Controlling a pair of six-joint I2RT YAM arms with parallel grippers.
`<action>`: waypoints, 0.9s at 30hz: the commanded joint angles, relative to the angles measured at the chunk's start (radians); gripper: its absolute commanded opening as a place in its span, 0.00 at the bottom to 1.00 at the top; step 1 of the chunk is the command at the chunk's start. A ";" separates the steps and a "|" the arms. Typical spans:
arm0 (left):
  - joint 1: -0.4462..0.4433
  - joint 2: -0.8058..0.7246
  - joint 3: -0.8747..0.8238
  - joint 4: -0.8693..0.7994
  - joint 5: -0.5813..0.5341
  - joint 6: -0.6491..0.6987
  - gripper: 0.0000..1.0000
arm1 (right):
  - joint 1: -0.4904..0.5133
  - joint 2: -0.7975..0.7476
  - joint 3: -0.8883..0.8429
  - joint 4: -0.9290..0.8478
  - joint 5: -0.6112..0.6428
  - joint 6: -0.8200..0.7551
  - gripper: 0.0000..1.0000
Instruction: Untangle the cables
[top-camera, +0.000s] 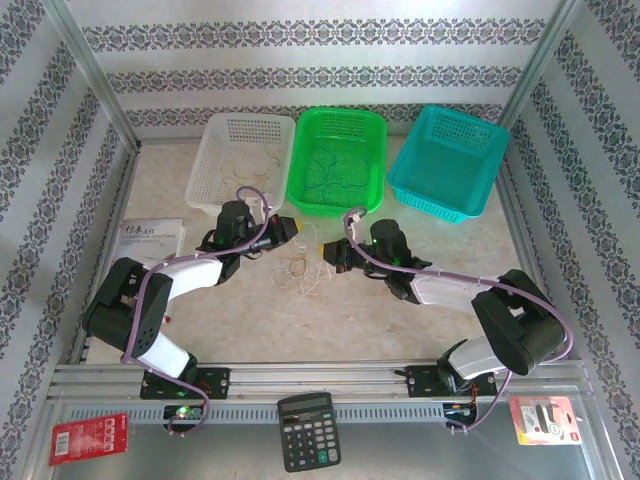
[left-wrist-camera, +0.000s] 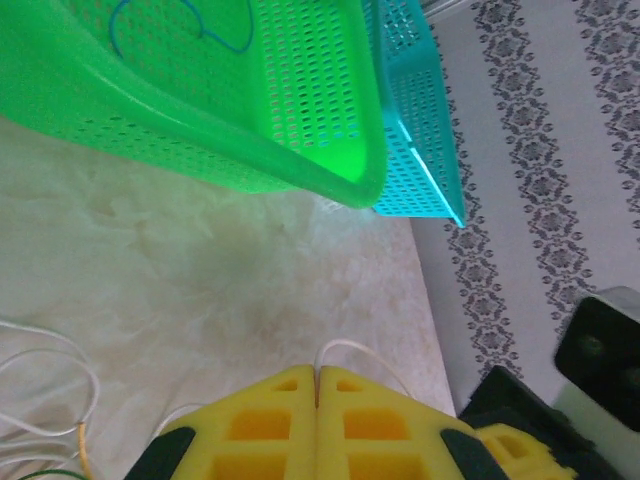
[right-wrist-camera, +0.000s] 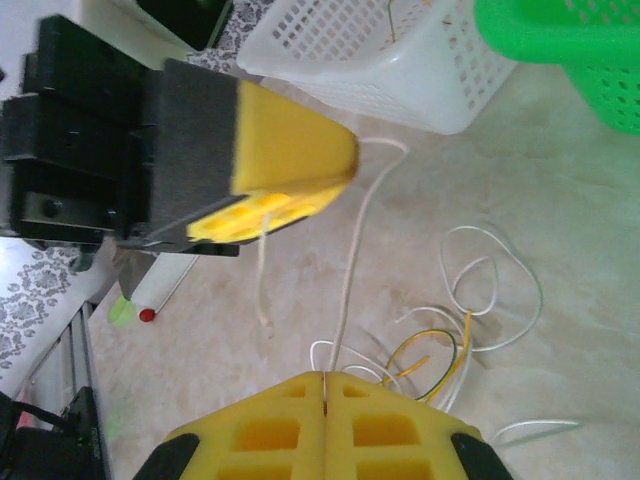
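on pale table (top-camera: 450, 250), left gripper (left-wrist-camera: 318, 372) and right gripper (right-wrist-camera: 325, 378), shut on one thin whitish cable (right-wrist-camera: 355, 250), should part slowly toward nine and three o'clock.

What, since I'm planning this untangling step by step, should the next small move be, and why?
Probably ease the two grippers slowly apart. The left gripper and right gripper are both shut, each apparently on the whitish cable running slack between them; the other loops lie tangled beside the right gripper. Parting might draw that strand free.
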 joint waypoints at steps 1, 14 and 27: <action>-0.014 -0.027 -0.015 0.143 0.024 -0.084 0.00 | -0.022 0.015 -0.008 0.044 0.004 0.015 0.00; -0.063 -0.069 -0.051 0.236 -0.118 -0.305 0.00 | -0.021 -0.258 -0.042 -0.104 0.185 0.045 0.43; -0.094 -0.141 -0.067 0.211 -0.233 -0.341 0.00 | 0.125 -0.182 0.083 -0.127 0.291 0.052 0.59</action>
